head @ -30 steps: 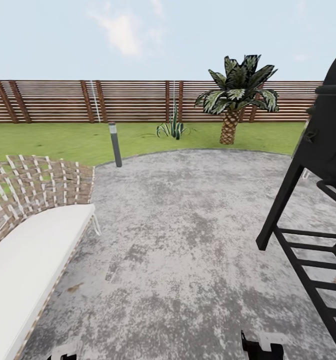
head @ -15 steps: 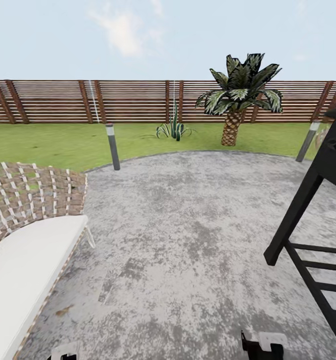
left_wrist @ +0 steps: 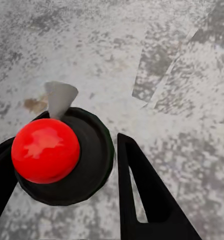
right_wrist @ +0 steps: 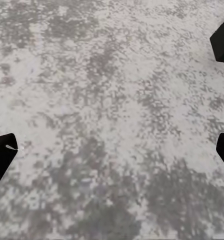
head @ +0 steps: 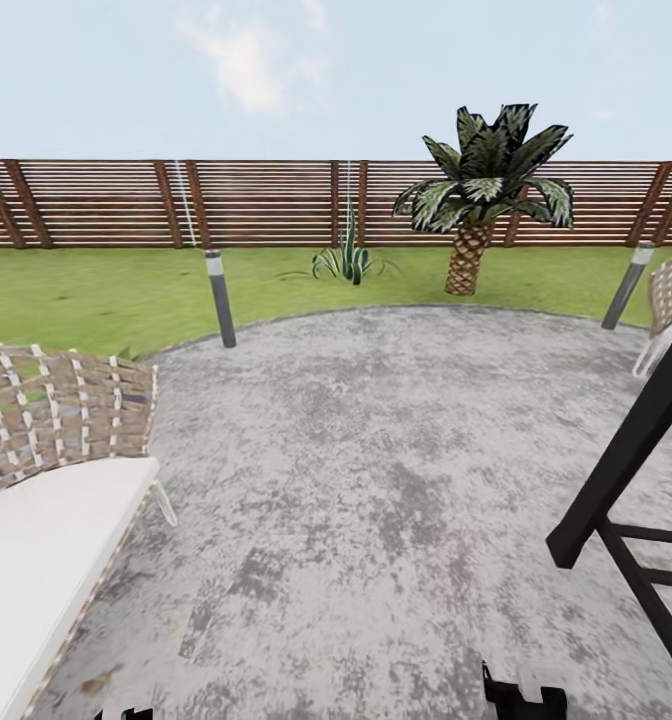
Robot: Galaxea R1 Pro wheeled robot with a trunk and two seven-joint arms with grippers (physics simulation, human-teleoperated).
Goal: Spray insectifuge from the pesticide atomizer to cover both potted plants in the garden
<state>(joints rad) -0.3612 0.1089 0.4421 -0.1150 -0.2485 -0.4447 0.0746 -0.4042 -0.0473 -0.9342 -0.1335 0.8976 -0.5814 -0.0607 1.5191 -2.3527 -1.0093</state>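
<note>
The left pincer [left_wrist: 62, 170] clenches the dark, red-topped pesticide atomizer [left_wrist: 57, 155] above the round grey stone paving [head: 376, 450], the right pincer [right_wrist: 112, 120] gapes released, and both plants remain unsprayed.

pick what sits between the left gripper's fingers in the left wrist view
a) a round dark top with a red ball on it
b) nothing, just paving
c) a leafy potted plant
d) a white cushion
a: the left gripper has its dark fingers on either side of the pesticide atomizer, whose round dark top carries a red ball.
</note>
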